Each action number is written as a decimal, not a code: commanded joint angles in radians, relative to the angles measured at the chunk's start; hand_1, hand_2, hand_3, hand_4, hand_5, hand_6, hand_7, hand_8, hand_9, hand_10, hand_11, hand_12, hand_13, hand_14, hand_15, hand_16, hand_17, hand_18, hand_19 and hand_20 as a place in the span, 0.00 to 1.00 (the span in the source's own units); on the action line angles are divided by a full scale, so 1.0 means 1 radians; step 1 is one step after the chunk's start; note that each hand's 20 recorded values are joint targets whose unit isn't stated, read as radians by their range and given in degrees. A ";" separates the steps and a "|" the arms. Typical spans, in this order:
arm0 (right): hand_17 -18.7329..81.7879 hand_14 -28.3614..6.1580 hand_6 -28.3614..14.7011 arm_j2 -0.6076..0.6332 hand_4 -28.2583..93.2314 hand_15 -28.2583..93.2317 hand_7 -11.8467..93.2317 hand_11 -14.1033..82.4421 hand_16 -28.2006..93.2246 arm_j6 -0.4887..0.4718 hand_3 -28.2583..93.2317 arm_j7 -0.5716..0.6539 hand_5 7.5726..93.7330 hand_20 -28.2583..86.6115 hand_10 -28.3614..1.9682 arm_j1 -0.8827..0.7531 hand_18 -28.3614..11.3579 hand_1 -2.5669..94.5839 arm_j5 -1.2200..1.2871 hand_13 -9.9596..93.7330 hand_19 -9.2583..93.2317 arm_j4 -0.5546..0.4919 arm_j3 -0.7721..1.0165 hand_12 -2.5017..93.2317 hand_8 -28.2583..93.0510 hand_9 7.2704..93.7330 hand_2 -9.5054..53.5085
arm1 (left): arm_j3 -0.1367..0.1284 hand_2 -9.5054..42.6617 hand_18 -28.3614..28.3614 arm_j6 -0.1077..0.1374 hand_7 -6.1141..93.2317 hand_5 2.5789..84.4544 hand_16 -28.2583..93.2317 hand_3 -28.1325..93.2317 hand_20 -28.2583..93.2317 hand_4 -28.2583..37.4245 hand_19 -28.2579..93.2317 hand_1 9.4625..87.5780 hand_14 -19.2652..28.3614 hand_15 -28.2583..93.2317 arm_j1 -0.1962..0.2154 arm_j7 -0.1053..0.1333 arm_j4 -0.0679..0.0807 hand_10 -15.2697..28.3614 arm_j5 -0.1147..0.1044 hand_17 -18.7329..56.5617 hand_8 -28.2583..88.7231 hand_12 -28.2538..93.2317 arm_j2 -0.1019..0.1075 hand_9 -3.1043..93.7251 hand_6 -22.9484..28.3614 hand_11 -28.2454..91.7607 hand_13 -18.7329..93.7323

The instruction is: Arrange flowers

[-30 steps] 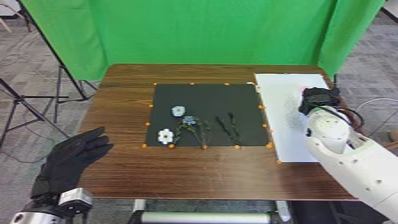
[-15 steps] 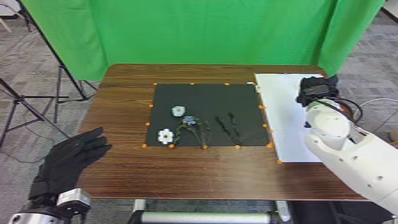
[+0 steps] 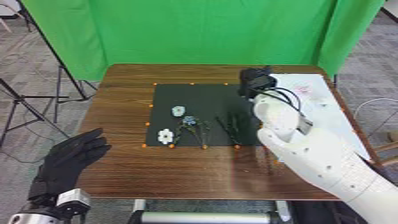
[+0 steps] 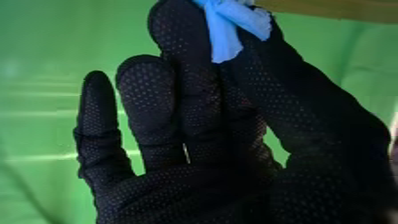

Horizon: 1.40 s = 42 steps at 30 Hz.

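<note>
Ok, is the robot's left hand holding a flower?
No, the left hand is open and empty, over by the left side of the table.

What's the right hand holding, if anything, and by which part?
The right hand pinches a light blue thing between thumb and finger; I can't tell which part.

mat [image 3: 169, 95] black | edge dots [image 3: 237, 146] orange | table [image 3: 178, 175] brown, grained | curtain [image 3: 213, 35] green | flower [image 3: 165, 136] white
</note>
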 commanded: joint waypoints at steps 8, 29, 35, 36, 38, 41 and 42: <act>0.31 0.54 0.69 -0.183 0.00 0.83 0.37 0.45 0.50 -0.014 0.86 -0.050 0.85 0.54 0.66 -0.086 0.11 0.54 -0.053 0.67 0.80 -0.048 -0.067 0.39 0.28 0.89 0.05 | -0.026 0.30 0.89 -0.044 0.19 0.51 0.13 0.90 0.36 0.21 0.71 0.22 1.00 0.70 -0.028 -0.054 0.005 0.86 0.022 0.13 0.17 0.31 -0.012 0.44 0.72 0.52 0.42; 0.29 0.52 0.68 -0.193 0.00 0.83 0.37 0.45 0.50 -0.040 0.88 -0.038 0.84 0.55 0.66 -0.090 0.09 0.53 -0.039 0.66 0.79 -0.049 -0.063 0.39 0.26 0.87 0.04 | -0.009 0.29 0.89 -0.043 0.19 0.52 0.14 0.91 0.36 0.21 0.70 0.21 1.00 0.70 -0.030 -0.015 0.013 0.86 -0.024 0.12 0.17 0.31 0.020 0.44 0.72 0.52 0.42; 0.26 0.45 0.66 -0.195 0.00 0.84 0.38 0.45 0.47 -0.081 0.89 -0.039 0.81 0.55 0.64 -0.105 0.07 0.49 -0.013 0.63 0.78 -0.067 -0.050 0.39 0.24 0.84 0.01 | -0.008 0.29 0.89 -0.036 0.19 0.52 0.14 0.91 0.36 0.21 0.70 0.21 1.00 0.70 -0.024 -0.009 0.013 0.86 -0.028 0.13 0.17 0.31 0.026 0.44 0.72 0.52 0.42; 0.26 0.43 0.65 -0.196 0.00 0.85 0.38 0.46 0.46 -0.086 0.89 -0.036 0.80 0.55 0.63 -0.104 0.07 0.48 -0.006 0.63 0.78 -0.068 -0.048 0.38 0.24 0.83 0.00 | -0.005 0.29 0.89 -0.032 0.19 0.52 0.14 0.91 0.36 0.21 0.70 0.21 1.00 0.70 -0.026 -0.004 0.014 0.86 -0.032 0.13 0.17 0.31 0.032 0.44 0.72 0.52 0.42; 0.25 0.42 0.65 -0.201 0.00 0.86 0.38 0.48 0.44 -0.095 0.89 -0.039 0.79 0.55 0.61 -0.105 0.06 0.47 -0.002 0.62 0.77 -0.069 -0.042 0.36 0.24 0.82 0.00 | -0.004 0.29 0.89 -0.031 0.19 0.52 0.14 0.91 0.36 0.21 0.70 0.21 1.00 0.70 -0.024 0.000 0.014 0.86 -0.036 0.13 0.17 0.31 0.037 0.43 0.72 0.52 0.42; 0.24 0.40 0.63 -0.205 0.00 0.86 0.36 0.52 0.43 -0.117 0.91 -0.035 0.76 0.55 0.56 -0.103 0.04 0.43 0.010 0.60 0.77 -0.072 -0.034 0.33 0.24 0.78 0.00 | -0.002 0.29 0.89 -0.034 0.19 0.52 0.14 0.91 0.36 0.21 0.70 0.21 1.00 0.70 -0.028 0.001 0.016 0.86 -0.034 0.13 0.17 0.31 0.042 0.43 0.71 0.52 0.42; 0.24 0.40 0.63 -0.207 0.00 0.87 0.36 0.54 0.43 -0.125 0.92 -0.034 0.75 0.55 0.55 -0.105 0.04 0.41 0.012 0.59 0.77 -0.072 -0.029 0.31 0.23 0.76 0.00 | -0.001 0.29 0.89 -0.033 0.19 0.52 0.14 0.91 0.36 0.21 0.70 0.21 1.00 0.70 -0.030 -0.005 0.016 0.86 -0.031 0.12 0.17 0.31 0.037 0.43 0.71 0.52 0.42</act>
